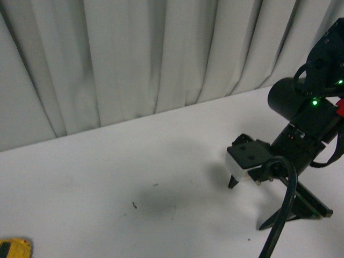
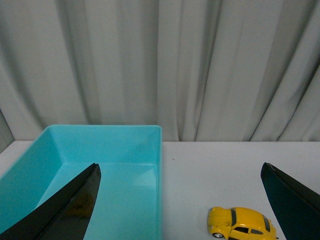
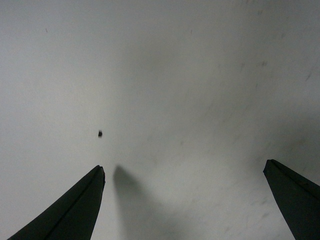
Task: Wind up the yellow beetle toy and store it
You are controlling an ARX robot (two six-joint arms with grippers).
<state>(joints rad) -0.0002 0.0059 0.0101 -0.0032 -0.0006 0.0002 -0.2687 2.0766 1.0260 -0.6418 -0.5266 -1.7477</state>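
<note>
The yellow beetle toy (image 2: 241, 223) stands on its wheels on the white table, just beside the right wall of a turquoise bin (image 2: 107, 150). In the left wrist view it lies between the dark fingers of my open left gripper (image 2: 180, 167), nearer the right finger (image 2: 295, 205) and not touched by it. The front view shows only a corner of the beetle toy (image 1: 14, 248) at the bottom left edge. My right gripper (image 1: 248, 207) hovers open over bare table at the right, far from the toy, with nothing between its fingers (image 3: 75, 210).
A grey-white curtain (image 1: 134, 54) hangs along the table's back edge. A small dark speck (image 1: 134, 203) lies on the white table (image 1: 161, 161) mid-front. The inside of the turquoise bin holds nothing that I can see. The right arm's body (image 1: 306, 123) stands over the table's right side.
</note>
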